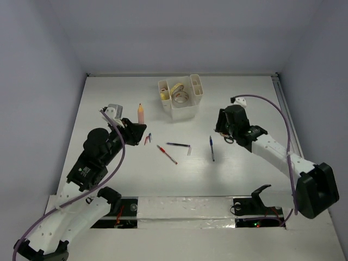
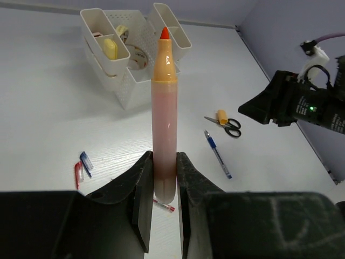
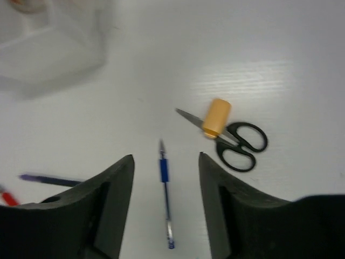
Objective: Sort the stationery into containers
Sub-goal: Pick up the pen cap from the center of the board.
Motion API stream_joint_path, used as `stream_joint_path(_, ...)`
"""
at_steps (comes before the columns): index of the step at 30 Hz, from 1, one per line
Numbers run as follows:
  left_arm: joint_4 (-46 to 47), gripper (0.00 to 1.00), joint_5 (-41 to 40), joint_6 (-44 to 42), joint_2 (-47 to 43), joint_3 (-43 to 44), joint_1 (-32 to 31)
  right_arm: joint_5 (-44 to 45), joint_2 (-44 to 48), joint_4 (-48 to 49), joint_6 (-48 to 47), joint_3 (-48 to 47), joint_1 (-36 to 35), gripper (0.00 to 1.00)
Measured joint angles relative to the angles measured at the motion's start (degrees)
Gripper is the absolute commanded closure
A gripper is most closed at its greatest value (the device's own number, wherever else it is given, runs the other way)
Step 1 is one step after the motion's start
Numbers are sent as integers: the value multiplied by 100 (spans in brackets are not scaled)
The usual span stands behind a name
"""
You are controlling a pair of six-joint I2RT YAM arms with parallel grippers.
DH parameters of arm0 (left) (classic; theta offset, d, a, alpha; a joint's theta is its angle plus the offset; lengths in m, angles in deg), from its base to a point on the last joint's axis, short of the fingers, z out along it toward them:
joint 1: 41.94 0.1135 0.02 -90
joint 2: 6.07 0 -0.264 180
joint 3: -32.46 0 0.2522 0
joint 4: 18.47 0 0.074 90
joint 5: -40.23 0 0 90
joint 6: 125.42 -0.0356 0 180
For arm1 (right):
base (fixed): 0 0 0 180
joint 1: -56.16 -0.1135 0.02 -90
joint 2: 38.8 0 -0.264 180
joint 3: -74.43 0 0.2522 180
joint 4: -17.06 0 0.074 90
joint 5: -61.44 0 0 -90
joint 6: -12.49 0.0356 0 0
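left gripper point(image 2: 164, 162) clamped shut on a pink marker point(image 2: 164, 113), gripped low near its butt end. the marker sticks straight out past the fingers, orange tip aimed toward the white organizer point(image 2: 124, 91). cannot tell how high it is off the counter point(image 1: 190, 179).

right gripper point(image 3: 164, 157) jaws standing apart, nothing held. it hangs over a blue pen point(image 3: 165, 199) that lies flat on the counter, in line with the gap between the fingers. just right of the pen: black-handled scissors point(image 3: 237, 143), blades closed, with a yellow stubby stick point(image 3: 216, 117) lying across the blades and touching them.

organizer sits at the far middle of the counter. tape rolls point(image 1: 180, 93) in its large middle compartment; a yellow stick point(image 2: 110, 47) in a narrow side compartment.

loose on the counter between the arms: a red pen point(image 1: 167, 154) and a dark pen point(image 1: 178, 144), near each other, apart from the blue pen. two small pieces, one red point(image 2: 78, 174) and one blue point(image 2: 86, 162), lie side by side near the left gripper; too small to identify.
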Motion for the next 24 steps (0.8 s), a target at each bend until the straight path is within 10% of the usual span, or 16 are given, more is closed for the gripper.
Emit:
stream_joint_path(8, -136, 100, 4, -369, -105, -203, 0, 20, -1287, -719, -372, -319, 874, 25)
stream_joint_path(24, -256, 100, -11, -472, -315, -289, 0, -341, -2911, -675, -531, -1298, 1102, 42)
